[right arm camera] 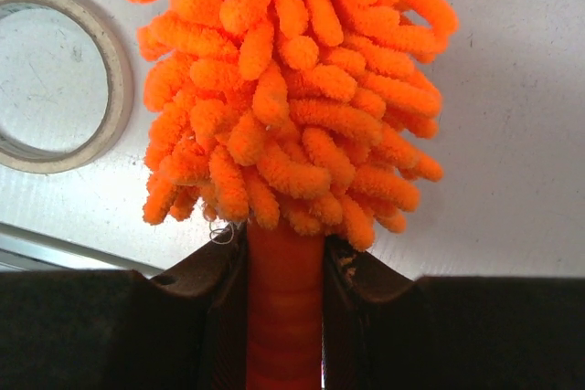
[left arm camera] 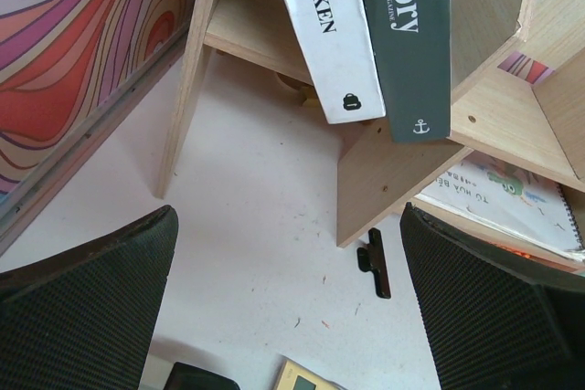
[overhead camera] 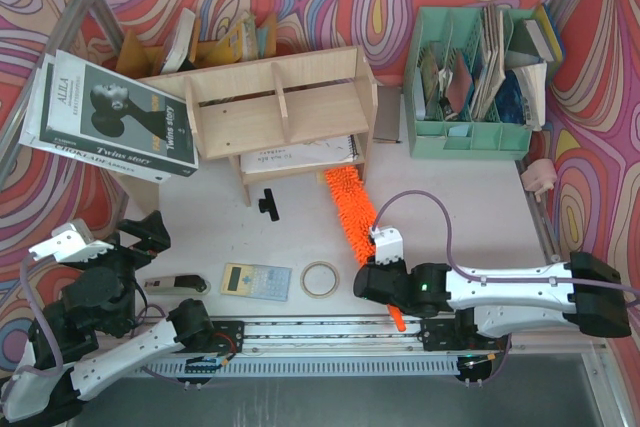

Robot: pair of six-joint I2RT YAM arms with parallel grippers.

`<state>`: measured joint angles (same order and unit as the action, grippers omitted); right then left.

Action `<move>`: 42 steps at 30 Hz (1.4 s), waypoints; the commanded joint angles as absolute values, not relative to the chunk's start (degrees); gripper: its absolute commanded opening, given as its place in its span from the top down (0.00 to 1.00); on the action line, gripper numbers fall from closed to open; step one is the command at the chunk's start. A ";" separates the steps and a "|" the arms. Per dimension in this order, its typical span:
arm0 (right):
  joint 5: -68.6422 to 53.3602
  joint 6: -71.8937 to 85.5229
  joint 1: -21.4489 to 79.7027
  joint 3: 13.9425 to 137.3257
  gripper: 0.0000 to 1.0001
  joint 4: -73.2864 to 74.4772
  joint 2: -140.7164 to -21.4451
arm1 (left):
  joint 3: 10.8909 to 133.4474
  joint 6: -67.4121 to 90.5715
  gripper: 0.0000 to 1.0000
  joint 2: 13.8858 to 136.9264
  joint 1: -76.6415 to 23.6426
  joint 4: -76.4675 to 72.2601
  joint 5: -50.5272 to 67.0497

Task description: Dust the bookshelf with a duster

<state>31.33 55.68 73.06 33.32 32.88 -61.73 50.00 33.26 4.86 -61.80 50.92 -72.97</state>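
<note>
right hand (right arm camera: 283, 273) grips the duster (overhead camera: 351, 210) handle, brush tip beside the bookshelf (overhead camera: 300, 112)

Top view looks down over whole tabletop (overhead camera: 450, 187). Left wrist: low, facing bookshelf (left arm camera: 384, 180). Right wrist: close on duster (right arm camera: 292, 89). Both visible overhead.

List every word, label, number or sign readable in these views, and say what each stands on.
"BRIKEN", cut off above: spine of the white book.
"Story" with small "MAGAZINE" and an anchor sign: spine of the dark green magazine.
Too blurred to read: handwriting on the white spiral notebook; keys and screen of the pale yellow calculator.
No text shows on the orange fluffy duster.
</note>
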 commanded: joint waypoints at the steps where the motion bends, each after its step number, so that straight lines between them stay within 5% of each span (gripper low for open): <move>1: 32.74 51.49 72.86 36.00 1.00 29.87 -63.18 | 49.96 33.35 0.01 4.53 -62.05 51.37 -74.44; 15: 21.20 32.18 73.17 42.10 1.00 14.14 -71.44 | 50.03 33.73 0.01 4.25 -62.14 51.70 -74.31; 42: 22.94 33.10 73.95 37.07 1.00 14.96 -68.82 | 50.00 33.99 0.02 4.48 -62.18 51.88 -74.09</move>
